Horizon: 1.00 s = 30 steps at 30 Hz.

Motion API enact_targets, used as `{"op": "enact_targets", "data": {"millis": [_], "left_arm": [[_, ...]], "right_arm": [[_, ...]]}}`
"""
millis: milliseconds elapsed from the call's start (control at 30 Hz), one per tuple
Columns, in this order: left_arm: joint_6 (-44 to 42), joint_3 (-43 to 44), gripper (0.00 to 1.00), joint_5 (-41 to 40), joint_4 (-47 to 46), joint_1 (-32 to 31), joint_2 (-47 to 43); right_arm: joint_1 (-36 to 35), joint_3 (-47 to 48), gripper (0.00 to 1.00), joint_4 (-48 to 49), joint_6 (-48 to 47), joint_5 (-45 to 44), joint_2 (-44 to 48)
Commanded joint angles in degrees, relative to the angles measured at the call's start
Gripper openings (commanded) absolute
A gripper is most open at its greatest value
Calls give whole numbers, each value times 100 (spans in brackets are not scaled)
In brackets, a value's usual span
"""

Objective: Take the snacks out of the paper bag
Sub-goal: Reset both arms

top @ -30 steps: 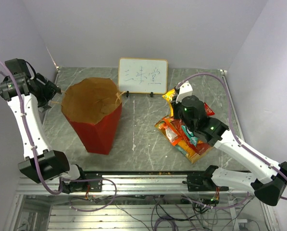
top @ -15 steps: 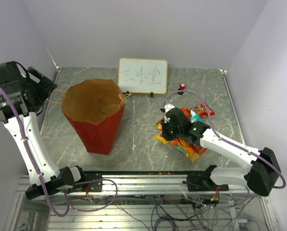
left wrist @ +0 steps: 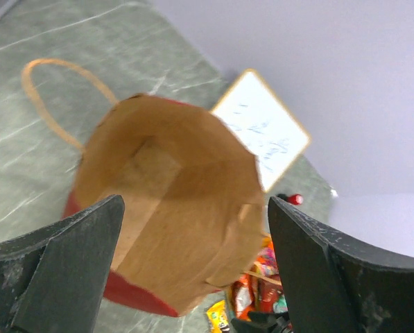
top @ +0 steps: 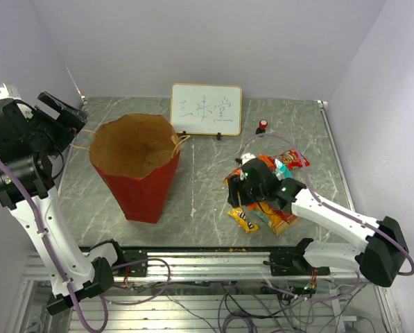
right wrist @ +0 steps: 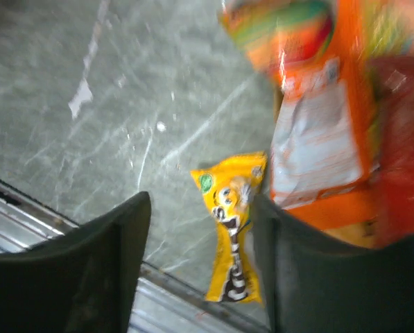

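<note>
Both were empty, the left gripper (left wrist: 194, 208) wide open over the upright paper bag (top: 137, 163) at the counter's (top: 207, 180) left, its inside showing no packets, the right gripper (top: 240, 198) still opening over a yellow candy packet (top: 243, 219) beside the snack pile (top: 281, 220) at right, so unpacking looked done.

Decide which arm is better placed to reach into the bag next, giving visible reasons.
Probably left. The left gripper hangs beside the open bag, jaws open, its camera looking inside. The right gripper is across the table, low over the snacks.
</note>
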State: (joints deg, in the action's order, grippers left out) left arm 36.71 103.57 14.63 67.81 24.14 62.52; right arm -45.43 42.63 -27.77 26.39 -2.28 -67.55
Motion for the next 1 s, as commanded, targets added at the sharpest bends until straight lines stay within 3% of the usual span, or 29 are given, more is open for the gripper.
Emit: {"op": "enact_targets", "data": {"millis": [0, 33, 133, 233, 433, 700, 967], "left_arm": [[138, 0, 94, 1505, -1384, -13, -8], [134, 45, 95, 1746, -1662, -72, 30], [-155, 625, 98, 2085, -2099, -374, 240], [-797, 1507, 98, 2057, -1969, -746, 566], [-1638, 2516, 99, 1835, -1938, -1228, 805], [-1891, 2702, 98, 1978, -2175, -1263, 651], [-1749, 2397, 96, 2124, -2413, -1274, 554]], "right_arm": [[14, 1109, 94, -11, -258, -1021, 413], [12, 1380, 99, -221, -306, -1249, 387], [10, 2714, 100, -783, -971, -1525, 206], [16, 4111, 100, -1381, -1434, -1930, 24], [12, 5957, 100, -1393, -1930, -2681, 260], [15, 6795, 100, -1050, -2208, -3474, 888], [16, 6878, 100, -1279, -2179, -4447, 980]]}}
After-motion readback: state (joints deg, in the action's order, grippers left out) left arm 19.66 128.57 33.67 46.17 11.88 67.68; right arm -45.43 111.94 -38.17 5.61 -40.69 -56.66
